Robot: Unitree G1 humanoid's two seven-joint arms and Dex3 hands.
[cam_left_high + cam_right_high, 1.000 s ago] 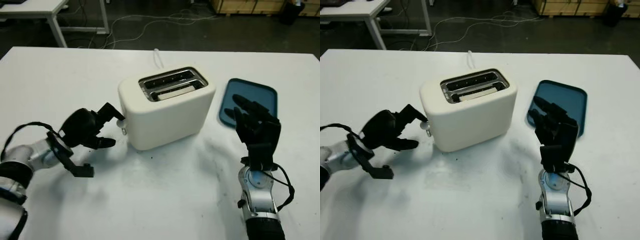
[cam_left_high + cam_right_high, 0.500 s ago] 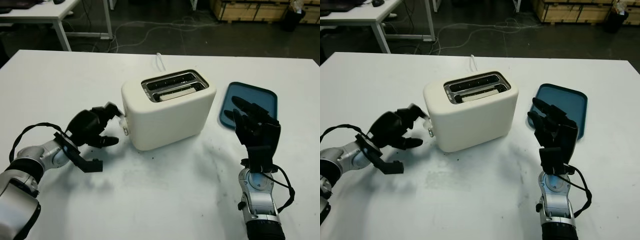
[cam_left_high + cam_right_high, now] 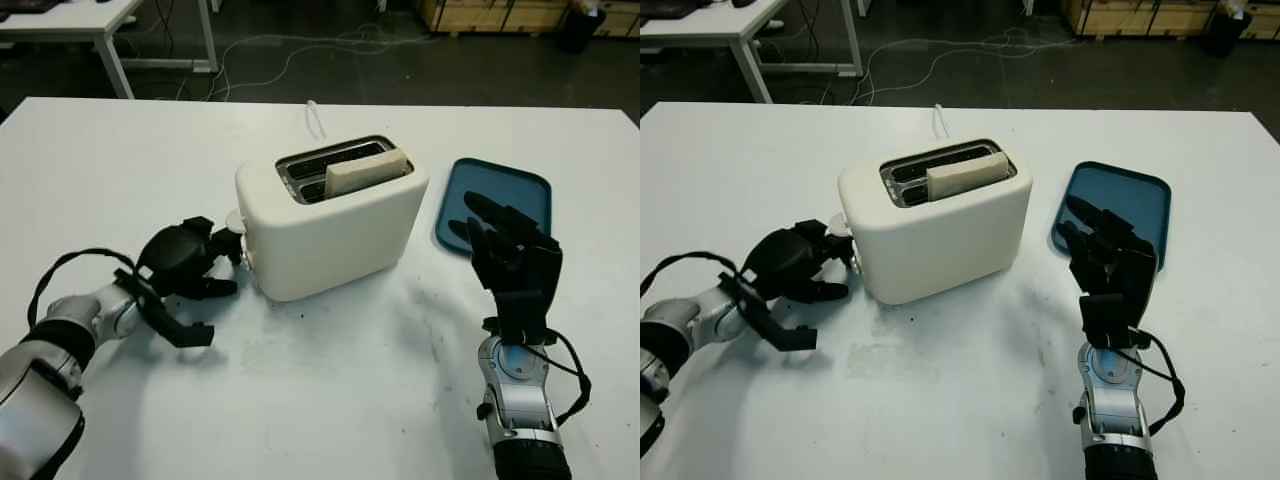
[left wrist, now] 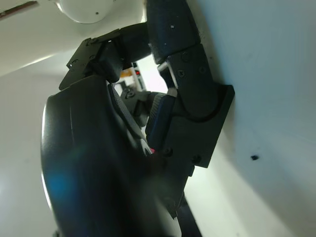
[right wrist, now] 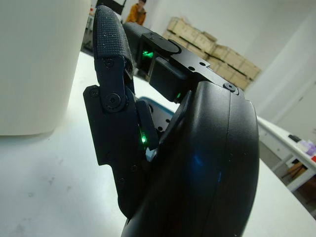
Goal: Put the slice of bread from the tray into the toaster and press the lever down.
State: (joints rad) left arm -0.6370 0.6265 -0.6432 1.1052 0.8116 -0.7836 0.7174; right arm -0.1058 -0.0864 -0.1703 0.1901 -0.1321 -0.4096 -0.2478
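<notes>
A cream toaster stands mid-table. A slice of bread sticks up out of its nearer slot. The round lever knob sits high on the toaster's left end. My left hand is curled right beside that end, its fingertips just under the knob without gripping it; the left wrist view shows the knob beyond the curled fingers. My right hand stands upright and open, holding nothing, in front of the blue tray, which lies bare to the right of the toaster.
The toaster's white cable runs off over the far table edge. Beyond the table are a dark floor with cables, another white table at the back left and wooden crates at the back right.
The bread has risen from low in the slot to well above the toaster's top, and the lever knob is higher. My left hand shifted closer to the toaster's end. The right hand stayed still.
</notes>
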